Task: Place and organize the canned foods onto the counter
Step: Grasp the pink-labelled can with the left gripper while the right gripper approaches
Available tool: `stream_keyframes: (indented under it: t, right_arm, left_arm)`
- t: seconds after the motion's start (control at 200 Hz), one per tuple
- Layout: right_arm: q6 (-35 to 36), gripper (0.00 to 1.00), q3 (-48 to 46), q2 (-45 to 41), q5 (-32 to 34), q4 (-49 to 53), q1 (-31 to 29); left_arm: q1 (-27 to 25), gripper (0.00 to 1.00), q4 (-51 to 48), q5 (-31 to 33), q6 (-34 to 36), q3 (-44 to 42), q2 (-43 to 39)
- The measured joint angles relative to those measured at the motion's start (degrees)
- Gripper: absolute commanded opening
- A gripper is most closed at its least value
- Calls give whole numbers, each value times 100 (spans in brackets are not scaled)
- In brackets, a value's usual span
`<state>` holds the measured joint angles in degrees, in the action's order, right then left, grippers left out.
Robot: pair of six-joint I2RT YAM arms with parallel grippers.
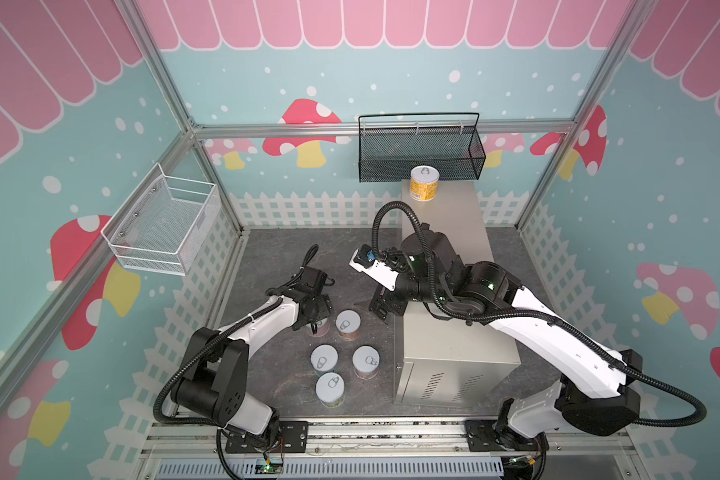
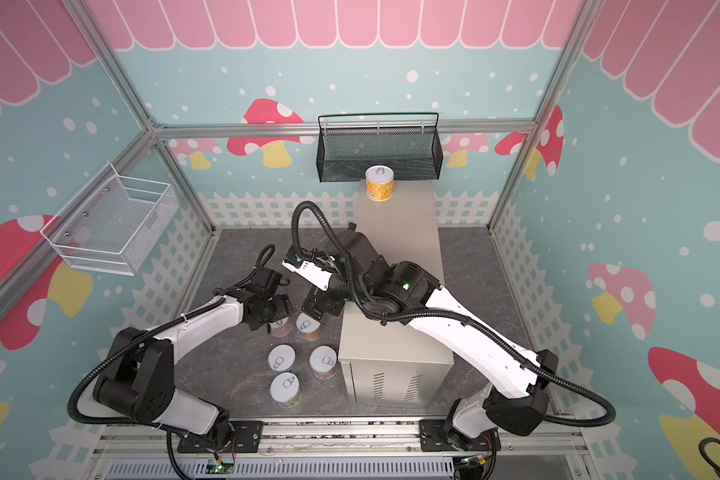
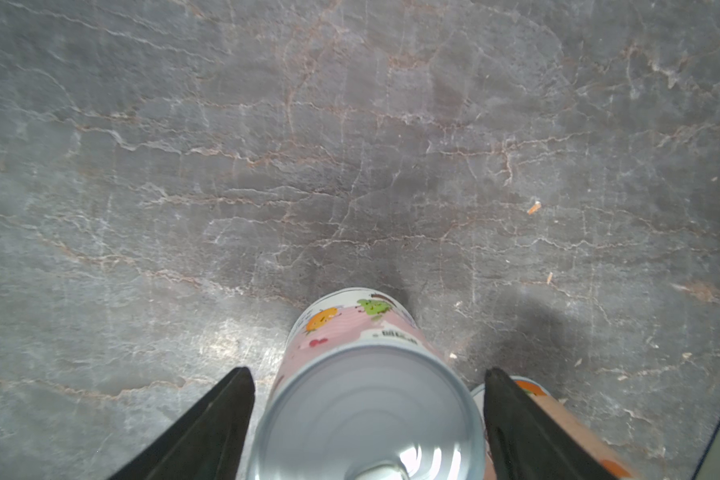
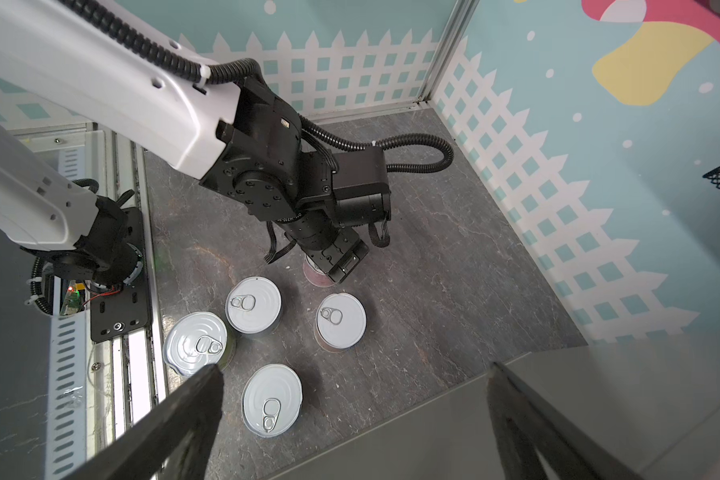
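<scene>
A pink can (image 3: 350,332) stands upright on the dark stone floor. My left gripper (image 3: 367,370) is open and straddles it, a black finger on each side and a thin gap showing at one finger. Both top views show that gripper (image 1: 314,322) low over the can. An orange can (image 3: 558,415) stands right beside it. Three more cans (image 1: 324,360) (image 1: 366,361) (image 1: 330,389) stand in a cluster nearby. A yellow can (image 1: 424,184) stands on the far end of the counter (image 1: 454,232). My right gripper (image 4: 354,368) hangs open and empty over the counter's left edge.
A black mesh basket (image 1: 420,153) hangs on the back wall behind the counter. A white wire basket (image 1: 165,226) is fixed to the left wall. The right arm lies across the counter's top. A metal rail (image 1: 371,432) runs along the front.
</scene>
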<state>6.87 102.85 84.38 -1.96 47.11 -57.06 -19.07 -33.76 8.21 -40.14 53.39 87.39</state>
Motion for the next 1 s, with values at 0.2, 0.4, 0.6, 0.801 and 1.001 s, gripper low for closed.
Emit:
stream_keyframes:
  t: [0.2, 0.4, 0.6, 0.801, 1.001]
  right_arm:
    - [20, 99, 0, 31, 0, 0, 0]
    - [42, 99, 0, 61, 0, 0, 0]
    - [50, 99, 0, 61, 0, -2, 0]
    - [83, 99, 0, 63, 0, -17, 0]
    - [85, 99, 0, 63, 0, -44, 0]
  left_arm:
    - [0, 88, 0, -90, 28, 0, 7]
    - [0, 86, -4, -153, 52, 0, 92]
    - [24, 79, -7, -160, 98, 0, 101]
    - [24, 69, -2, -160, 168, 0, 103]
    - [26, 58, -7, -179, 190, 2, 96]
